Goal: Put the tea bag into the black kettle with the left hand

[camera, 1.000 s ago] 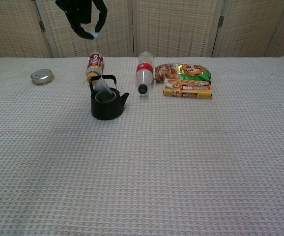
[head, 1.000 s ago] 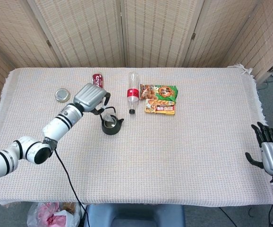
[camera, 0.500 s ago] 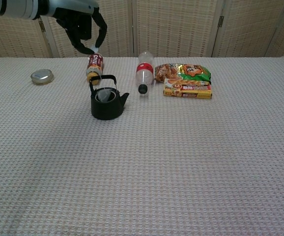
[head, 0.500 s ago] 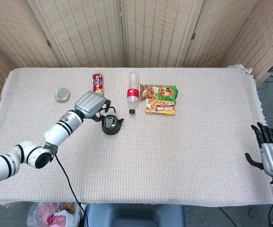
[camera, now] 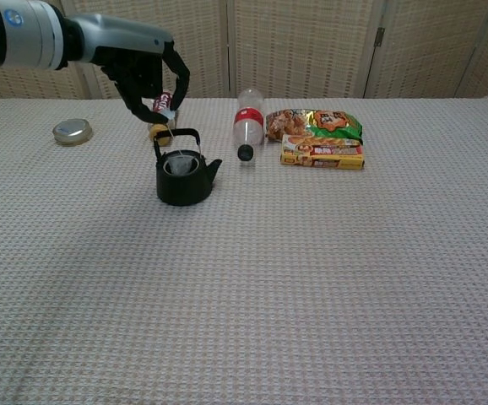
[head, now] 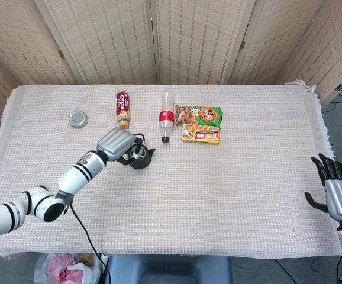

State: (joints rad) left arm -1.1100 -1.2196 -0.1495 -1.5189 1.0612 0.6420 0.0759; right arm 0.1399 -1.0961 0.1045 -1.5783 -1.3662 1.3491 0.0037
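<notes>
The black kettle [camera: 185, 187] [head: 143, 160] stands upright on the table's left-centre, handle raised. The pale tea bag [camera: 180, 164] lies inside its mouth. My left hand [camera: 147, 72] [head: 116, 144] hovers just above and left of the kettle, fingers curled downward, pinching the small white tag at the end of the bag's string over the handle. In the head view the hand hides part of the kettle. My right hand [head: 338, 192] is off the table's right edge, fingers spread, holding nothing.
A round metal lid [camera: 72, 130] lies at the far left. A red-labelled bottle [head: 122, 106] lies behind the kettle, a clear bottle [camera: 248, 126] to its right. A green snack bag [camera: 316, 123] and an orange box [camera: 322, 154] sit beyond that.
My left hand has come down toward the kettle. The tea bag, which hung at the kettle's rim, has sunk into its mouth. The right hand stays put.
</notes>
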